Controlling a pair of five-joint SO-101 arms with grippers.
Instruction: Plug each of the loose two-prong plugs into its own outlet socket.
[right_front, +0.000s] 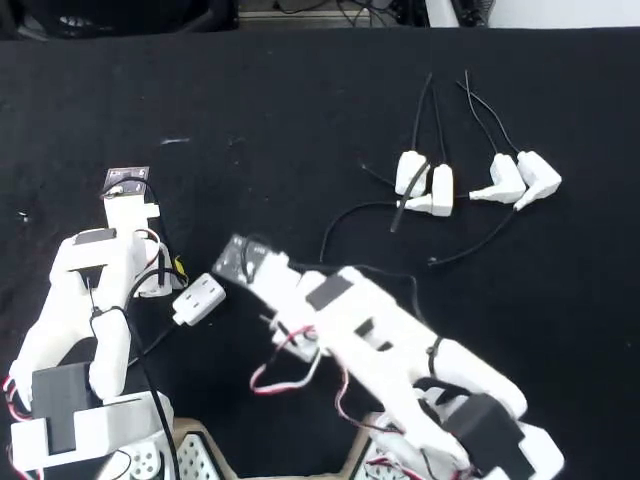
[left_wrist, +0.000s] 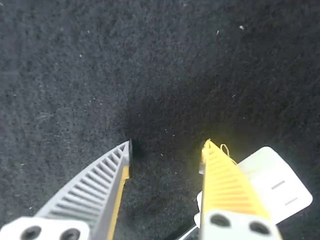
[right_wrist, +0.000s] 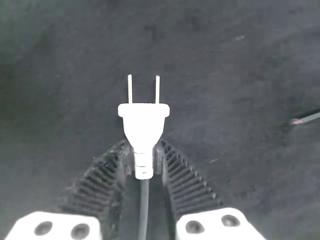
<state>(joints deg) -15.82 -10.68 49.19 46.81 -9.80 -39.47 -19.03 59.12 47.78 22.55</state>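
Observation:
My right gripper (right_wrist: 142, 150) is shut on a white two-prong plug (right_wrist: 143, 120), gripping it at the neck where the black cable leaves. The two prongs point straight away from the wrist over the black cloth. In the high view this gripper (right_front: 240, 258) sits near the table's middle, just right of a white outlet socket (right_front: 198, 297). My left gripper (left_wrist: 168, 146) is open and low over the cloth, with nothing between its fingers. The outlet socket (left_wrist: 272, 185) lies just outside its yellow finger (left_wrist: 225, 180), slots facing up. From above, the left gripper (right_front: 165, 283) is beside the socket's left end.
Several other white plug and socket pieces (right_front: 438, 190) with thin black cables lie in two pairs at the back right (right_front: 522, 180). A black cable (right_front: 350, 215) loops from them towards the right arm. Black cloth covers the table (right_front: 300, 110).

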